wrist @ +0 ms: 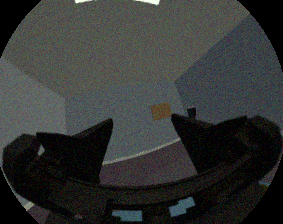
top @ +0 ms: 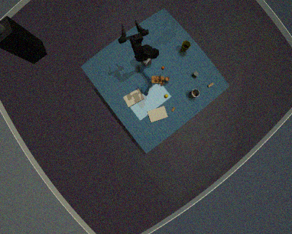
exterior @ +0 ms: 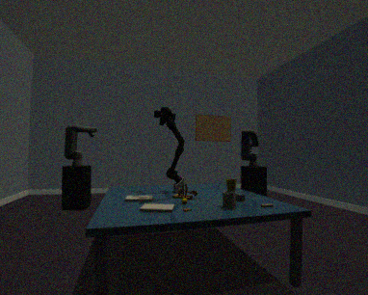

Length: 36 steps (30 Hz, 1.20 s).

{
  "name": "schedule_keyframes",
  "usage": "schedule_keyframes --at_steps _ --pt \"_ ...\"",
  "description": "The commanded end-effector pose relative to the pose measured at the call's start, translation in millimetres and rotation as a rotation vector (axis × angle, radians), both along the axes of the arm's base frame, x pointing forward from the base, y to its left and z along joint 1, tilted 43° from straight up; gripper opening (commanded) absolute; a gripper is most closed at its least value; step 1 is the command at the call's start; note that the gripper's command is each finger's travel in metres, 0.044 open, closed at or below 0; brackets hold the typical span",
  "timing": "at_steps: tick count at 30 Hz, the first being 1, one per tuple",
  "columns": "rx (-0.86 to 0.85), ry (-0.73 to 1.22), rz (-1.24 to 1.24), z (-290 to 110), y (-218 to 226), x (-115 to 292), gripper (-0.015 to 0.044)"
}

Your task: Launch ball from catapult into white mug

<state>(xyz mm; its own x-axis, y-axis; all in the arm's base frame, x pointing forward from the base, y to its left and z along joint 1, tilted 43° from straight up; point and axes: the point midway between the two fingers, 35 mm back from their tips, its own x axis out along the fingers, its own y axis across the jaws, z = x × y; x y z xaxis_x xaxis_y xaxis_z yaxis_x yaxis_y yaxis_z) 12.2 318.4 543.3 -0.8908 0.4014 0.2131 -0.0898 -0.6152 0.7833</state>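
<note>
Dim room, blue counter (top: pixel 116 73) set on a dark floor. Arm (exterior: pixel 176 149) raised high above the counter's far edge, gripper (top: pixel 130 31) lifted well clear of everything, fingers spread wide and holding nothing, with only wall, an orange panel on it and a strip of dark floor visible between them in the wrist view. Catapult (top: pixel 160 79) near the counter's middle, just in front of the arm's base, small and orange-brown. Ball (top: pixel 166 95) on the counter close beside the catapult, at the edge of a pale sheet (top: pixel 152 100), not loaded. White mug (top: pixel 195 93) further along toward the counter's right corner, upright, well apart from the catapult. Yellow-green cup (top: pixel 185 46) near the far edge, a small grey block (top: pixel 195 74) between cup and mug. Two flat cards (top: pixel 157 114) on and beside the pale sheet. Tiny orange bits scattered around; too small to tell what.
</note>
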Motion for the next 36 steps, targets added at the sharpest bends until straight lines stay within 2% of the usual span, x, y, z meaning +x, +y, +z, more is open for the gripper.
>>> schedule_keyframes --at_steps 1,2,21,30,36 --pt "0.001 0.002 0.002 1 -1 -1 0.0426" --pt "0.002 0.009 0.009 2 -3 -2 0.044" --pt "0.104 0.085 0.313 40 -86 -81 0.044" --pt "0.102 0.084 0.612 51 -184 -129 0.044" --pt "0.118 0.109 0.75 62 -232 -132 0.044"
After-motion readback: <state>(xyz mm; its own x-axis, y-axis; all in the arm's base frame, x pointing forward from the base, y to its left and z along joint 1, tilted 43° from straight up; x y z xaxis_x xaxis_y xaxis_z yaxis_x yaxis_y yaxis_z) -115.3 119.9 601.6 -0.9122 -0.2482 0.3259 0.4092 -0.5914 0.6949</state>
